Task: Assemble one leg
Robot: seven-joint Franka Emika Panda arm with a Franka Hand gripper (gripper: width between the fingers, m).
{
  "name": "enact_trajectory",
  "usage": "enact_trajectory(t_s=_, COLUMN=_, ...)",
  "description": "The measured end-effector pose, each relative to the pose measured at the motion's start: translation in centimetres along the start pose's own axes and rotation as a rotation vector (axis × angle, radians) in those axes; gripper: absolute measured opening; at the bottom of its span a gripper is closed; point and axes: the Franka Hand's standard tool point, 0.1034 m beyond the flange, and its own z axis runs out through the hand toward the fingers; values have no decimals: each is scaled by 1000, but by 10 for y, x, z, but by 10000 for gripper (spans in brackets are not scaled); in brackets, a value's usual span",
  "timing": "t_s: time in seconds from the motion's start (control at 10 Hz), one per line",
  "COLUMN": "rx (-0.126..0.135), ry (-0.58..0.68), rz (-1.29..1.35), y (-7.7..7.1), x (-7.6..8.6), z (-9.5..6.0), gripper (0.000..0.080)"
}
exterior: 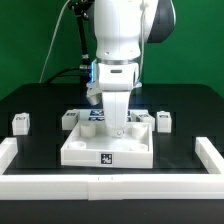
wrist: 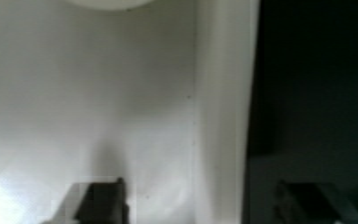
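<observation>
The leg is seen untouched on the table, just beside the tray at its far corner on the exterior view's right. It is lying on its side; its facing and long axis cannot be told at this size. A second block and a third block are noted off the tray's opposite side. The gripper is about half open, nothing grasped. In the wrist view its fingers are spread to either side of the tray's edge. The arm is posed vertically, the hand pointed straight down over the tray.
</observation>
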Motion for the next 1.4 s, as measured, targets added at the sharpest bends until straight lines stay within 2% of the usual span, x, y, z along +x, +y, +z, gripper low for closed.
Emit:
enact_trajectory(t_s=0.1, rx=0, ry=0, rz=0, y=0, x=0, z=0, gripper=235)
enact_trajectory(t_s=0.2, rx=0, ry=0, rz=0, y=0, x=0, z=0, gripper=101)
enact_trajectory(t_s=0.3, rx=-10, ry=1, rz=1, y=2, x=0, z=-1, gripper=65)
enact_trajectory(t_s=1.1, rx=-16, ry=2, rz=0, y=4, x=0, z=-2, gripper=65)
enact_trajectory(t_s=1.4, rx=-45, ry=16, rz=-46, y=29, x=33, z=-2, gripper=65)
